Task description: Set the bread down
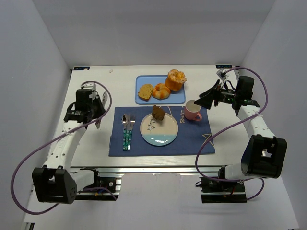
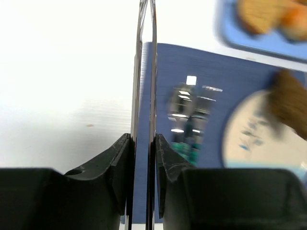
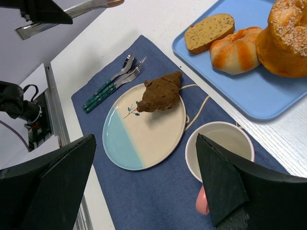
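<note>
The left gripper (image 2: 143,143), pinched narrow on metal tongs (image 2: 153,57), stands well left of the bread (image 1: 159,113), which lies on the plate's (image 1: 160,135) far edge, with the empty, wide-spread right gripper (image 1: 205,99) seemingly slightly nearer.

A rough, lumpy, matt crust covers the bread (image 3: 160,93). The ceramic plate (image 3: 139,143) carries a smooth, glossy glaze, and the placemat (image 3: 158,201) is matt woven cloth. The cutlery (image 3: 117,79) is polished metal, the tray (image 3: 268,100) smooth plastic, the tongs (image 2: 154,96) thin bright metal, the white table (image 3: 288,139) faintly grained.
</note>
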You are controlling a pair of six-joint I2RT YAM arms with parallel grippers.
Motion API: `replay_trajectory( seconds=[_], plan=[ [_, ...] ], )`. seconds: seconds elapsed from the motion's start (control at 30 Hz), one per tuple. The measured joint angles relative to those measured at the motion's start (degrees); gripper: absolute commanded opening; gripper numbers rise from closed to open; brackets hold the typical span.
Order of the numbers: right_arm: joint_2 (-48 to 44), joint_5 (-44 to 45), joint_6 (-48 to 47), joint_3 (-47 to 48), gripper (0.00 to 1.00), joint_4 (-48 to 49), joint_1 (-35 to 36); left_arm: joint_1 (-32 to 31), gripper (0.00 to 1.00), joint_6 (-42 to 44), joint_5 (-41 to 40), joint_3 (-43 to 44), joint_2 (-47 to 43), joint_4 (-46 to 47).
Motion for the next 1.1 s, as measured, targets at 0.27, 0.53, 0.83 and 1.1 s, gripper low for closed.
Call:
replay_trajectory(
  seconds=[0.27, 0.53, 0.83, 1.1],
  plan=[
    [0.0, -0.3, -0.7, -0.9, 0.89, -0.4, 0.0, 15.4, 0.39, 3.5, 1.5, -7.9, 9.0, 9.5],
    [0.0, -0.4, -1.3, -0.9, 0.89, -1.3, 0.0, 18.8, 0.5, 7.8, 2.6, -11.5, 19.3, 16.1],
    [0.1, -0.2, -4.4, -0.2, 0.89, -5.9, 0.0, 20.1, 0.79, 8.0, 2.8, -11.6, 23.1, 19.0],
    [1.0, 13.8, -3.2, 6.8, 0.89, -12.4, 0.1, 21.1, 0.96, 4.7, 3.0, -11.6, 13.2, 16.5]
  ],
)
